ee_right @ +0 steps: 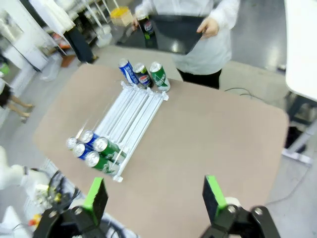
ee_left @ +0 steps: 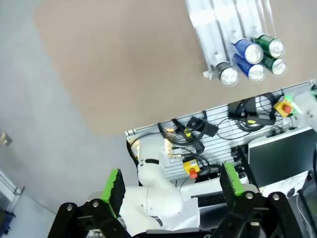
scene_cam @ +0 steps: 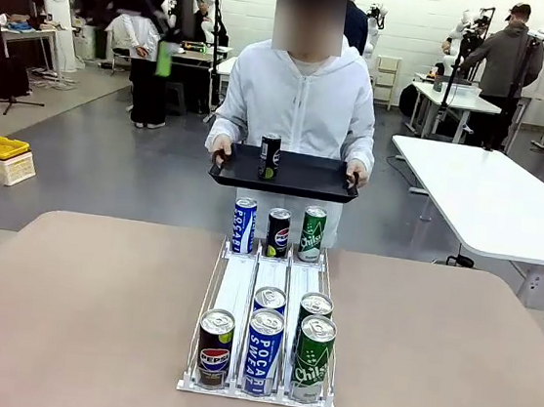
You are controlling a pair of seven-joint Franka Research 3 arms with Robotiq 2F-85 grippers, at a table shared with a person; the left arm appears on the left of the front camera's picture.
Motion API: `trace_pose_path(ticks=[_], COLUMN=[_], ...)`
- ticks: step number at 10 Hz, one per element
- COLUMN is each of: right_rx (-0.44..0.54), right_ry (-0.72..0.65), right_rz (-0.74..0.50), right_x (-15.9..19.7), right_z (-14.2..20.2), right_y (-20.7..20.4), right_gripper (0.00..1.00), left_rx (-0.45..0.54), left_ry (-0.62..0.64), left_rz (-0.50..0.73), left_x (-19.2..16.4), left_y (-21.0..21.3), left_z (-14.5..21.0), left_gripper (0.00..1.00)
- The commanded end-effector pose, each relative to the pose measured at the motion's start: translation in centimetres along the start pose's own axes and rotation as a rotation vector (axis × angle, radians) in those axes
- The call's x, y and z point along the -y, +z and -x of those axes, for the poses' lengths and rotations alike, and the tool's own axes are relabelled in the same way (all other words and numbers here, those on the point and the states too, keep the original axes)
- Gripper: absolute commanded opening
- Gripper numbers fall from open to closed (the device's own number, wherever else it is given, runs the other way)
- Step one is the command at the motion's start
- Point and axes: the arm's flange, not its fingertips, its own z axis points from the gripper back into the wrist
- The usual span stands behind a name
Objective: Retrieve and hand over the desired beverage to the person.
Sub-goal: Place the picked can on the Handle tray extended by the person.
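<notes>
On person's point(scene_cam: 299, 99) tray point(scene_cam: 307, 175) — can point(scene_cam: 269, 156) upright; left end effector point(ee_left: 172, 180), right end effector point(ee_right: 155, 191) open, empty.

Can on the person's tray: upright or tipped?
Upright. The can stands on its base on the tray, which the person holds level.

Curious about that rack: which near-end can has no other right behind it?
The black Pepsi can in the left lane; the blue Pocari can and the green can each have a twin directly behind.
</notes>
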Motion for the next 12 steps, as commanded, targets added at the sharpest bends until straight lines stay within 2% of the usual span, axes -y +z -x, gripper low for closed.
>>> trace_pose_path(ticks=[1,2,3,5,8,9,11,12], right_rx=[-0.006,-0.006,-0.006,-0.006,-0.006,-0.006,-0.006,-0.006], right_ry=[0.0,0.0,0.0,0.0,0.0,0.0,0.0,0.0], right_rz=[0.01,0.01,0.01,0.01,0.01,0.01,0.01,0.01], right_x=[-0.1,-0.1,-0.1,-0.1,-0.1,-0.1,-0.1,-0.1], right_z=[-0.1,-0.1,-0.1,-0.1,-0.1,-0.1,-0.1,-0.1], right_y=[-0.1,-0.1,-0.1,-0.1,-0.1,-0.1,-0.1,-0.1], right_gripper=[1.0,1.0,1.0,1.0,1.0,1.0,1.0,1.0], left_rx=[0.032,0.091,0.221,0.328,0.409,0.427,0.37,0.417], left_ry=[0.05,0.051,0.037,-0.019,-0.054,-0.054,0.001,-0.03], left_rz=[0.003,0.055,0.136,0.217,0.316,0.319,0.344,0.306], left_x=[-3.2,-4.2,-5.5,-7.0,-9.6,-9.2,-8.2,-9.1], left_y=[-16.9,-16.7,-15.9,-14.4,-12.4,-11.7,-10.4,-11.6], left_z=[9.2,9.2,9.3,7.7,6.9,7.0,6.3,7.2], left_gripper=[1.0,1.0,1.0,1.0,1.0,1.0,1.0,1.0])
